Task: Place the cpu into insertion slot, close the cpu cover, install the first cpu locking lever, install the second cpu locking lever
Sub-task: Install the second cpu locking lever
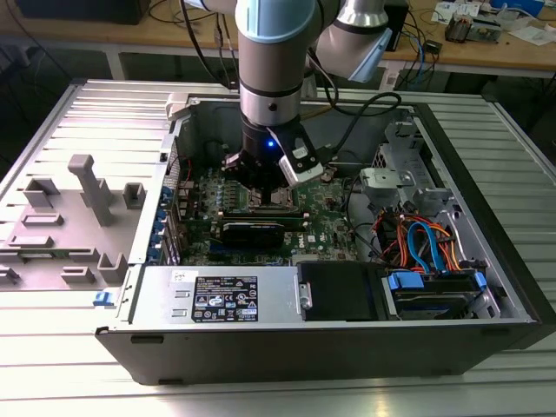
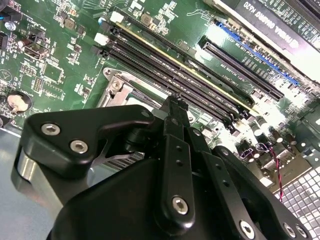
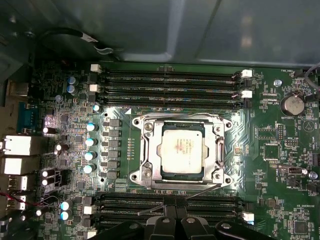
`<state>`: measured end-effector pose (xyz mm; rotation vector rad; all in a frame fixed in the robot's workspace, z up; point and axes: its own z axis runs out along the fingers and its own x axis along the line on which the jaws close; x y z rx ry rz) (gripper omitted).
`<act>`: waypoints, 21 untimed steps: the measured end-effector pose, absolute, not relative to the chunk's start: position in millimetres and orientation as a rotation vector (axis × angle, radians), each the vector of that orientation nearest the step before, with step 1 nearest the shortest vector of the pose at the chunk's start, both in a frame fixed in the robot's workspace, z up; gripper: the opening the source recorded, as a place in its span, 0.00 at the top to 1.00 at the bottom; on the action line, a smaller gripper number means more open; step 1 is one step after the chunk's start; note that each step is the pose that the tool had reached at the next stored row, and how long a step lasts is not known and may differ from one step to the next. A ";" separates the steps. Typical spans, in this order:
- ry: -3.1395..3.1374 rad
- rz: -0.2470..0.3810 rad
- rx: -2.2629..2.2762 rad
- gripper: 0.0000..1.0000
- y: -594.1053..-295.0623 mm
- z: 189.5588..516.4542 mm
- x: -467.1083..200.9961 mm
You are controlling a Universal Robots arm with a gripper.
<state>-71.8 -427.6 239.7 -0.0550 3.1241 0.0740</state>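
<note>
The cpu (image 3: 181,150) lies flat in the insertion slot (image 3: 181,175) in the middle of the green motherboard (image 3: 270,150). Its pale metal top carries a few lines of faint print, too washed out by glare to read. The cpu cover (image 3: 151,150) is down around it, and the chip shows through the cover's square window. Silvery brackets with screws sit at the socket's corners.

Along the side of the socket nearest the claw (image 3: 176,205), a thin wire locking lever (image 3: 200,191) runs at a slant. One end is near the socket's corner and the other reaches toward the claw's tip. The black claw hangs just beside that edge of the socket. It is closed, but whether it is gripping the wire cannot be told.

Long black memory slots (image 3: 170,80) with white end clips flank the socket on two sides. A round coin battery (image 3: 292,105) sits further out, and small white lettering is scattered over the board.

In the second wrist view the claw (image 2: 172,107) is close above the board beside the memory slots (image 2: 175,65). A dark expansion card (image 2: 280,20) beyond them bears white letters.

In the exterior view the arm reaches straight down into the open computer case (image 1: 486,217), with the claw (image 1: 261,178) low over the motherboard (image 1: 330,221). A white printed label (image 1: 224,300) is stuck on the power supply. Orange and blue cables (image 1: 426,239) coil toward the exterior view's right. The case rests on a ribbed metal table (image 1: 87,113), and a grey fixture (image 1: 87,187) stands on the table on the exterior view's left.
</note>
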 end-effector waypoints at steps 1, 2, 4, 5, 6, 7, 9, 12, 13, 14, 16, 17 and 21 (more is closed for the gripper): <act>3.124 0.074 -0.055 0.89 -427.6 239.7 -71.8; 3.124 0.074 -0.055 0.89 -427.6 239.7 -71.8; 3.124 0.074 -0.055 0.89 -427.6 239.7 -71.8; 3.124 0.074 -0.055 0.89 -427.6 239.7 -71.8; 3.124 0.074 -0.055 0.89 -427.6 239.7 -71.8; 3.124 0.074 -0.054 0.89 -427.7 239.7 -72.5; 3.124 0.075 -0.053 0.89 -427.7 239.7 -73.0; 3.124 0.086 -0.052 0.89 -429.2 239.7 -73.2; 3.124 0.099 -0.052 0.89 -430.5 239.7 -73.2; 3.125 0.112 -0.052 0.89 -431.0 239.7 -73.1; 3.124 0.180 -0.052 0.89 -433.8 239.7 -73.2; 3.123 0.201 -0.052 0.89 -435.5 239.7 -73.2; 3.121 0.221 -0.052 0.89 -441.9 239.7 -73.2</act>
